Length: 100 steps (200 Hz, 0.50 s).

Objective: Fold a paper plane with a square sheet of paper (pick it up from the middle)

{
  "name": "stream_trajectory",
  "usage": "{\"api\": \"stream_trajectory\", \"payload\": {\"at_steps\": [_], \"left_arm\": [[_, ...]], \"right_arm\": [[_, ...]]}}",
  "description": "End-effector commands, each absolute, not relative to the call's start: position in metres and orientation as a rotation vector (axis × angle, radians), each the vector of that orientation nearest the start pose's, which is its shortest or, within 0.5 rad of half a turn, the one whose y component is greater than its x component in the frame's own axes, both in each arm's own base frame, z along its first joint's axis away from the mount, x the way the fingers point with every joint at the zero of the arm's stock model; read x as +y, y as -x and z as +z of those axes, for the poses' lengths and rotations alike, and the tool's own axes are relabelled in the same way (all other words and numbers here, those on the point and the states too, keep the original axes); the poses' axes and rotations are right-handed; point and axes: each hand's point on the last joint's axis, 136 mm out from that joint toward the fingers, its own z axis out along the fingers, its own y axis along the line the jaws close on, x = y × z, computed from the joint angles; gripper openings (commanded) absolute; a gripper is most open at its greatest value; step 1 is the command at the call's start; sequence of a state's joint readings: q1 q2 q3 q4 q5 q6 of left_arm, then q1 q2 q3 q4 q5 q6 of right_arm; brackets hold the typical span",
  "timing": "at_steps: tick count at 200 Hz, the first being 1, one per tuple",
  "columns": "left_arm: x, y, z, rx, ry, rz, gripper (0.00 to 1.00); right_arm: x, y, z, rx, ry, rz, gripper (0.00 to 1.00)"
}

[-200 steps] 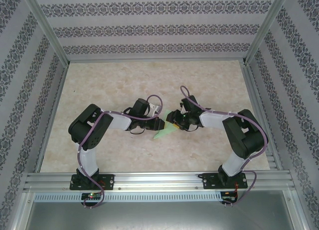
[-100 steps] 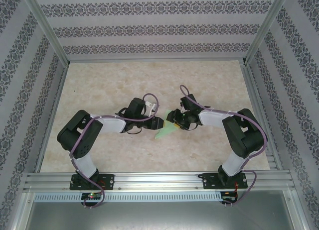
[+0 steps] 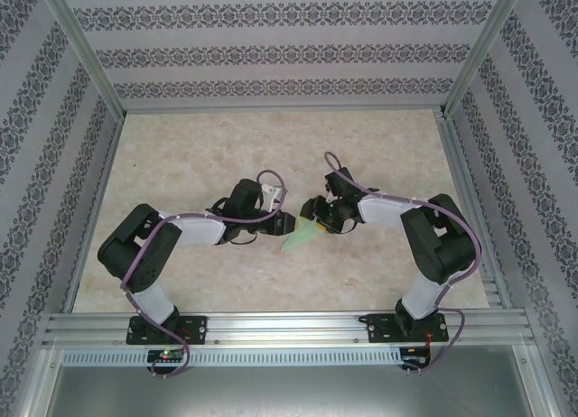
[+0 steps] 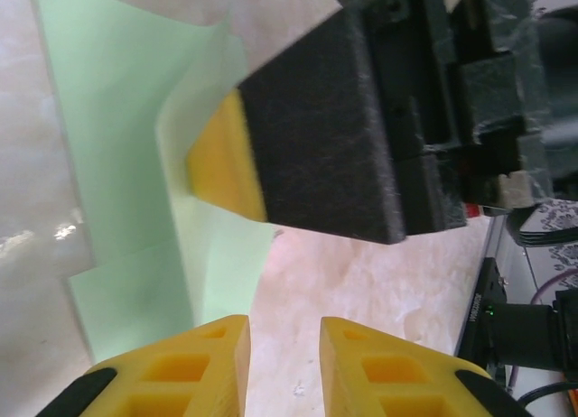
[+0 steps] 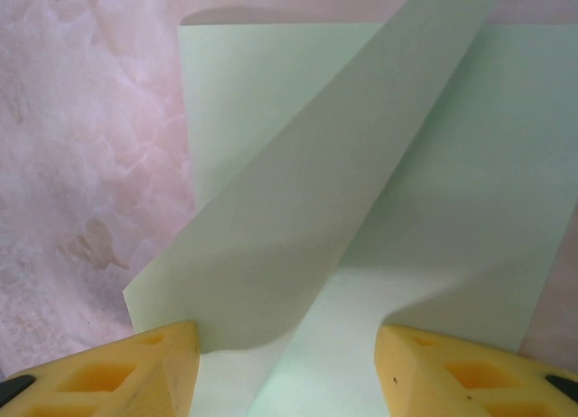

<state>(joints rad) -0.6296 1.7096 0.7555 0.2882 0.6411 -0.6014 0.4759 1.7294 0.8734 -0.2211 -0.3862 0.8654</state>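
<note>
The paper plane (image 3: 301, 238) is a slim pale green pointed fold lying on the table between my two grippers. My left gripper (image 3: 288, 224) sits low at its left side. In the left wrist view the left gripper (image 4: 284, 345) stands open a little, with bare table in the gap and the green paper (image 4: 117, 164) just left of it. My right gripper (image 3: 318, 215) is over the paper's upper end, and one of its fingertips (image 4: 221, 164) rests on the paper. In the right wrist view the right gripper (image 5: 287, 367) is open wide astride the paper (image 5: 452, 191), where one flap (image 5: 298, 218) stands raised.
The marbled tabletop (image 3: 199, 155) lies open at the back and both sides of the arms. Patterned walls and a metal frame (image 3: 81, 65) ring it. An aluminium rail (image 3: 289, 327) carries the arm bases at the near edge.
The left arm's elbow has swung left and down while its gripper stayed by the paper. The right gripper has stayed in place over the paper and its jaws have spread a little.
</note>
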Motion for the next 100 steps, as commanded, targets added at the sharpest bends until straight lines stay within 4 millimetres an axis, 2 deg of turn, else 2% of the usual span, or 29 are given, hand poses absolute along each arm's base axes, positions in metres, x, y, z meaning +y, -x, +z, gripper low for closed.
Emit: {"api": "stream_trajectory", "payload": {"at_steps": [1, 23, 63, 100], "left_arm": [[-0.343, -0.266, 0.083, 2.38, -0.5, -1.407, 0.27], [-0.348, -0.264, 0.073, 2.422, -0.521, -1.403, 0.24], [-0.339, -0.271, 0.052, 2.502, -0.469, -1.281, 0.2], [-0.334, -0.275, 0.042, 2.537, -0.43, -1.221, 0.16]], "right_arm": [[0.208, -0.295, -0.011, 2.924, -0.484, 0.683, 0.57], [0.209, -0.294, -0.012, 2.931, -0.49, 0.687, 0.57], [0.21, -0.295, -0.011, 2.932, -0.483, 0.691, 0.57], [0.207, -0.292, -0.014, 2.941, -0.478, 0.676, 0.56]]}}
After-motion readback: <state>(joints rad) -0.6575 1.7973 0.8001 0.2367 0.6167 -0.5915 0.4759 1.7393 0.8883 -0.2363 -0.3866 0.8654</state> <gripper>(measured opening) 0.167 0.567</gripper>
